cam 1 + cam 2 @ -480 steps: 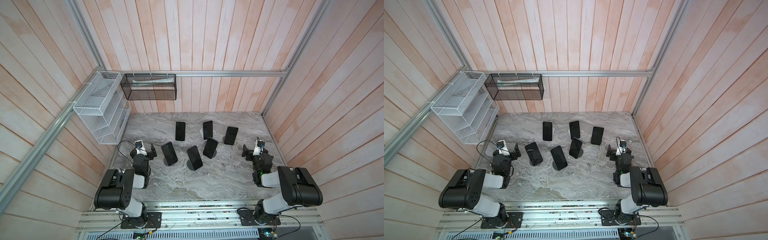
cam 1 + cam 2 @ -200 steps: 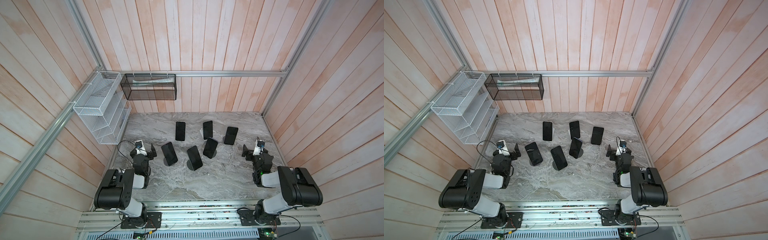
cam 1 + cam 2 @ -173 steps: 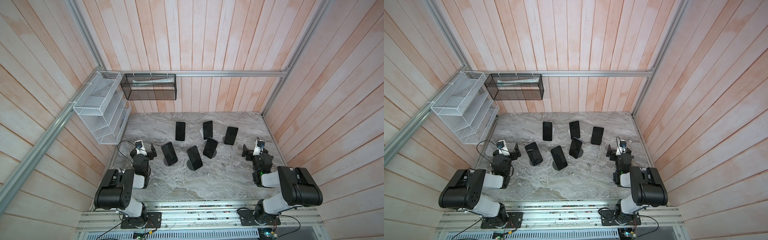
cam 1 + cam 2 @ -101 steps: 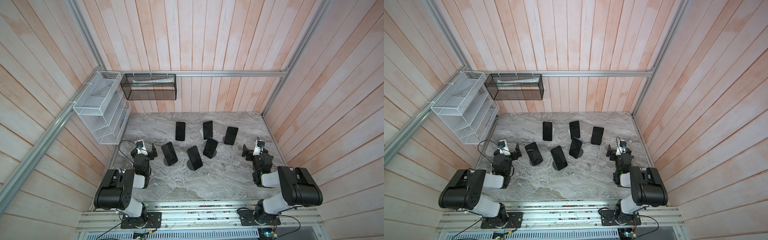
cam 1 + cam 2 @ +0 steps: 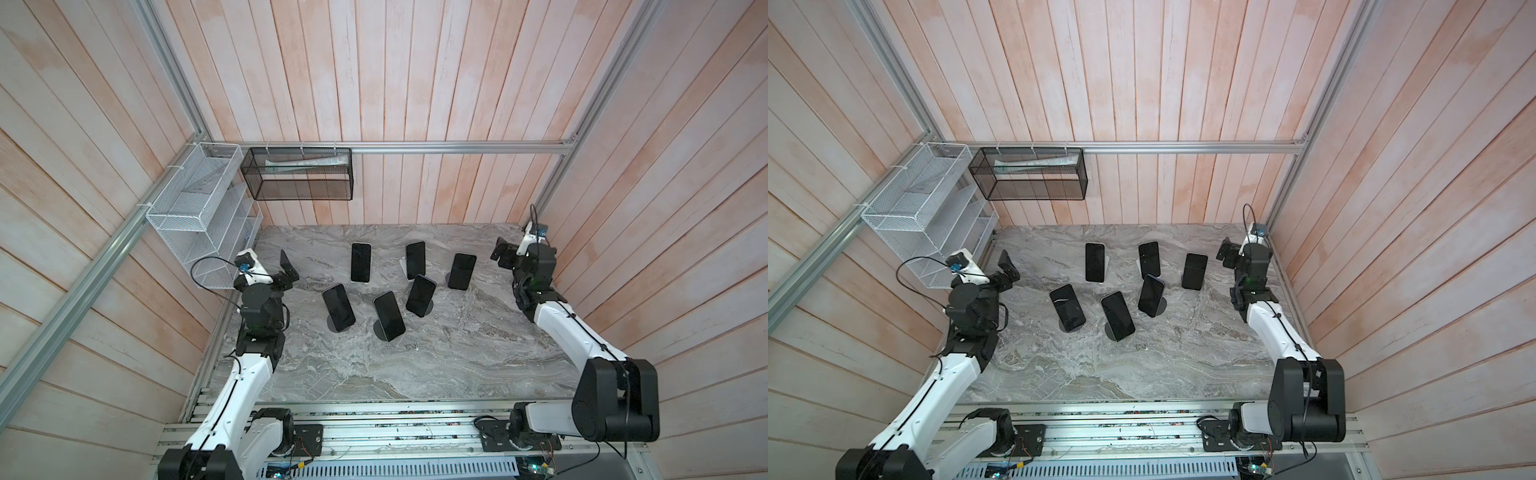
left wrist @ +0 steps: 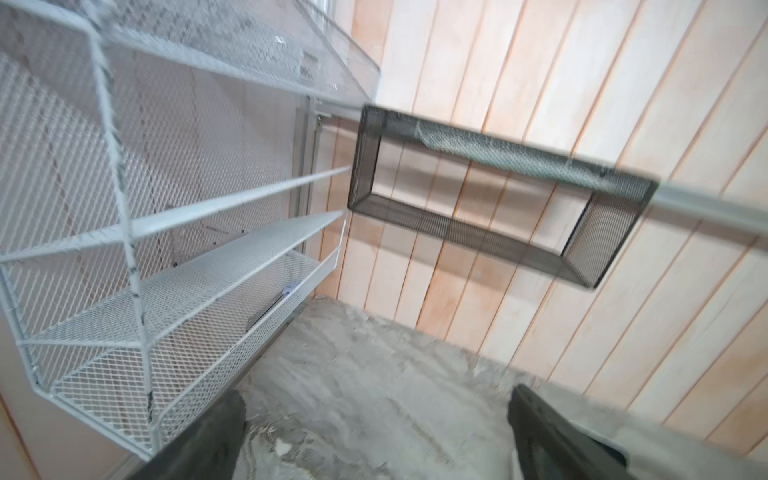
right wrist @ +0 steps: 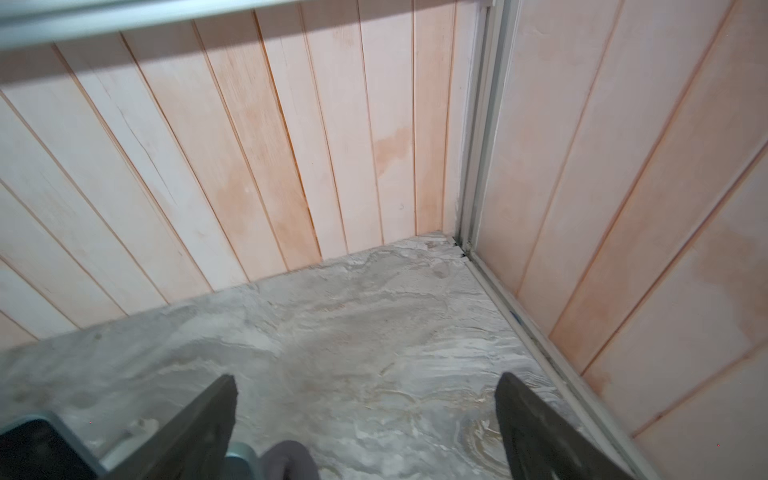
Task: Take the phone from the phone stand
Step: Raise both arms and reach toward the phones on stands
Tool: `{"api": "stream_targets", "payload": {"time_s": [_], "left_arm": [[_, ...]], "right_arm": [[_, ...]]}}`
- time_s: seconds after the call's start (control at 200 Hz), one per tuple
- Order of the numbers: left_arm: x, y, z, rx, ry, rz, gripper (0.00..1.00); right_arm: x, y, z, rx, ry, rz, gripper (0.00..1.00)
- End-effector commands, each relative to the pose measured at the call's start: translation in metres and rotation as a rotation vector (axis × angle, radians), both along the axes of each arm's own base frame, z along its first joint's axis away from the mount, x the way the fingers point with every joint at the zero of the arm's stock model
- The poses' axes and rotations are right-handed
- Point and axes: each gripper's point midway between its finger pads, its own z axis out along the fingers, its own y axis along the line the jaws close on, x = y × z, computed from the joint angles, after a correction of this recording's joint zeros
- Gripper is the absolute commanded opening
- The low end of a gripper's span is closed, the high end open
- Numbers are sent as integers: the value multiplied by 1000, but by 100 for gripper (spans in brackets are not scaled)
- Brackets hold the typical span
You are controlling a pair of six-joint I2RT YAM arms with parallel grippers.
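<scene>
We see six phones [image 5: 360, 262] in a loose cluster mid-table. They are flat black glass slabs with rounded corners and glossy screens, and each leans back on its own stand [image 5: 335, 328]. The front ones sit on dark round bases, and a pale stand shows behind a back one; none of the phones is off its stand. The table [image 5: 415, 365] is a grey marble-look slab, veined and matte. The left gripper [image 5: 289, 271] hovers at the table's left edge, just beside the white wire-mesh rack [image 5: 195, 212] and well apart from the nearest phone. Its two flat dark fingers are spread wide with nothing between them; the left wrist view shows the same gap [image 6: 374, 411] over bare marble, though it is blurry. The right gripper [image 5: 500, 255] is near the back right corner, close to the rightmost phone [image 5: 462, 271] but not touching it. Its jaws are also wide apart and empty, and the right wrist view [image 7: 365, 395] shows mostly marble between the wedge-shaped fingers [image 7: 220, 399]. There we also see a dark phone corner with a silvery rim [image 7: 29, 449] at the frame edge. A black fine-mesh basket [image 5: 299, 178], box-shaped, hangs on the aluminium rail [image 5: 457, 146]. The walls are pale pinkish wood planks [image 5: 415, 83] with visible grooves.
</scene>
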Motion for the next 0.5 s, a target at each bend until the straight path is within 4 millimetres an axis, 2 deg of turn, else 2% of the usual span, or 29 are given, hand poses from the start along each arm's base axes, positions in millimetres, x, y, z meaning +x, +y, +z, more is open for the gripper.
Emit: {"api": "stream_targets", "payload": {"time_s": [0.0, 0.04, 0.13, 0.215, 0.325, 0.435, 0.495], "left_arm": [[-25, 10, -24, -297, 162, 62, 100], [-27, 5, -14, -289, 120, 16, 100], [-31, -7, 7, -286, 14, -84, 100], [-25, -20, 32, -265, -10, -174, 100], [-3, -67, 73, -175, -5, -455, 100], [12, -99, 102, -224, -60, -614, 100], [20, -124, 114, -195, -54, -667, 100]], "right_arm": [[-27, 4, -43, 271, 194, -9, 97], [-29, 9, -42, 304, 178, 41, 79], [-33, 24, -40, 317, 195, 121, 70], [-39, 33, -40, 276, 240, 151, 72], [-45, 42, -43, 228, 266, 148, 77], [-47, 61, -42, 126, 313, 158, 79], [-47, 69, -41, 61, 336, 153, 80]]}}
